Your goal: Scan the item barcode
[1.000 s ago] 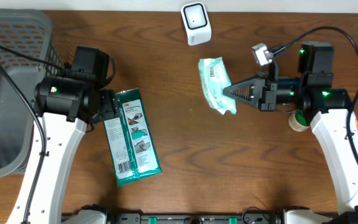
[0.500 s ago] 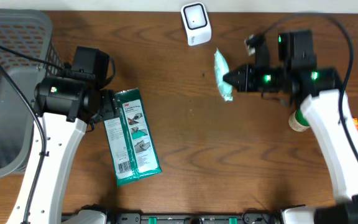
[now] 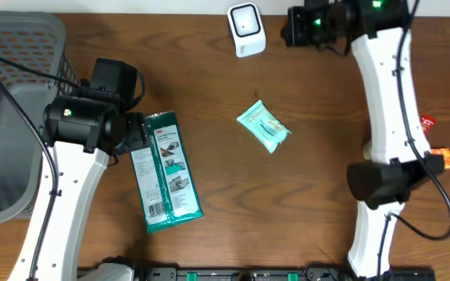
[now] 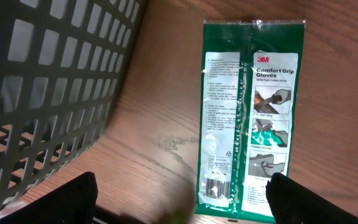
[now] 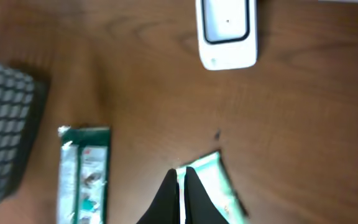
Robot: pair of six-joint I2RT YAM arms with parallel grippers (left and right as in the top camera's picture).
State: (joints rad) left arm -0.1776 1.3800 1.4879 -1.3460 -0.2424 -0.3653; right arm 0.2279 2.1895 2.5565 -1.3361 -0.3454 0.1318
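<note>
The item, a small teal wipes pack (image 3: 264, 127), lies flat on the wooden table (image 3: 326, 218), below and right of the white scanner (image 3: 244, 30). My right gripper (image 3: 286, 31) is raised high beside the scanner and is shut with nothing in it. In the right wrist view its closed tips (image 5: 181, 173) hang over a corner of the pack (image 5: 213, 186), and the scanner (image 5: 227, 31) is at the top. My left gripper (image 4: 182, 208) stands open over the far end of a green glove pack (image 4: 250, 118), whose barcode (image 4: 219, 188) faces up.
A grey mesh basket (image 3: 14, 78) fills the left edge, close to the left arm, and shows as a wall (image 4: 42, 74) in the left wrist view. The green glove pack (image 3: 169, 173) lies left of centre. Small orange and red objects (image 3: 442, 158) sit at the right edge.
The right arm swung up and back toward the scanner. The teal pack left its jaws and now lies flat mid-table. The left arm has not moved.
</note>
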